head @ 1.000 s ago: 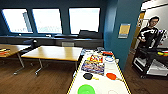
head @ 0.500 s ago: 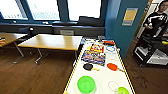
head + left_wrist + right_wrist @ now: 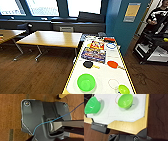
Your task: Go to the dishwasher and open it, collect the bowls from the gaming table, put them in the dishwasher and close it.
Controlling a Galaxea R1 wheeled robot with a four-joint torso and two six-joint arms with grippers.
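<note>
- Facing the near end of the gaming bench, the robot looks down its white top; everything below is placed relative to that bench.
- Left of the bench, well apart, stand wooden office tables on brown carpet.
- On the bench's near end, toward its left edge, sits the large green bowl, upright and open-side up.
- Further along the top lie a black paddle, colourful game boxes and an orange-red paddle.
- Toward the near right corner sits the small yellow-green bowl, beside a ring drawn on the top.
- Both bowls look like thin plastic: light, stiff, smooth and probably slippery, apt to skate on the glossy top. The rim seems the best hold, one finger inside, one outside.
- Right of the bench, well apart, a person stands by a dark cart.
- Neither tool's fingers can be made out, so I cannot tell whether they are released or clenched.
</note>
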